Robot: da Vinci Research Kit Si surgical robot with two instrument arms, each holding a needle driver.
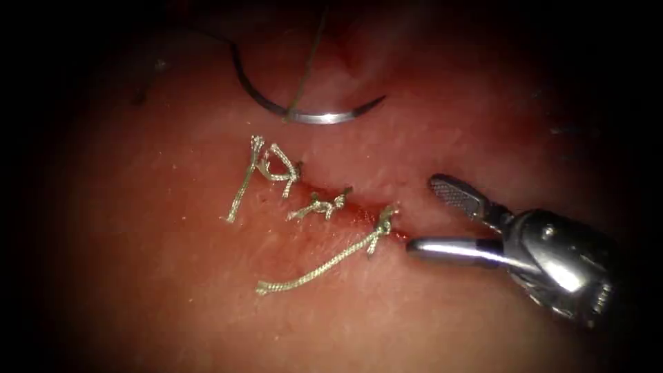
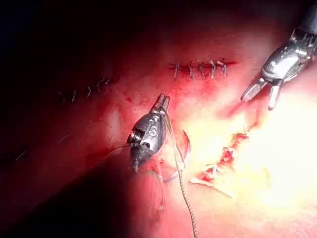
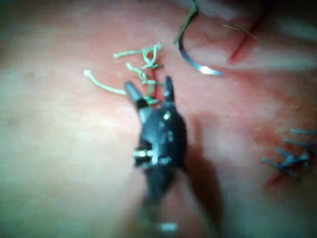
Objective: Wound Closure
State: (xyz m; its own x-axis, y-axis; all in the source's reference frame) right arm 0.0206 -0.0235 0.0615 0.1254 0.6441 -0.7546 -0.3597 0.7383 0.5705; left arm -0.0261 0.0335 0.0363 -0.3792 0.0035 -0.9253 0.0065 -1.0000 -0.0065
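The curved needle (image 1: 304, 116) lies free on the tissue (image 1: 173, 276) above the cut (image 1: 345, 204), not in the tissue and held by neither tool. A loose thread (image 1: 307, 62) end hangs straight across the needle's middle. In the left wrist view the left tool (image 2: 162, 101) is shut on the thread (image 2: 179, 178), away from the needle (image 2: 186, 148). The right tool (image 1: 423, 215) stands open at the cut's right end, holding nothing, its jaws spread next to the rightmost knot (image 1: 382, 222). The right wrist view shows the same open jaws, the right tool (image 3: 148, 85) against the knots (image 3: 146, 64).
Three tied knots with cut thread ends sit along the cut (image 1: 276, 166) (image 1: 321, 206); one long end trails down-left (image 1: 311, 273). Red fluid wets the cut. Older stitched rows (image 2: 200, 68) (image 2: 84, 89) (image 3: 290, 158) lie elsewhere on the tissue.
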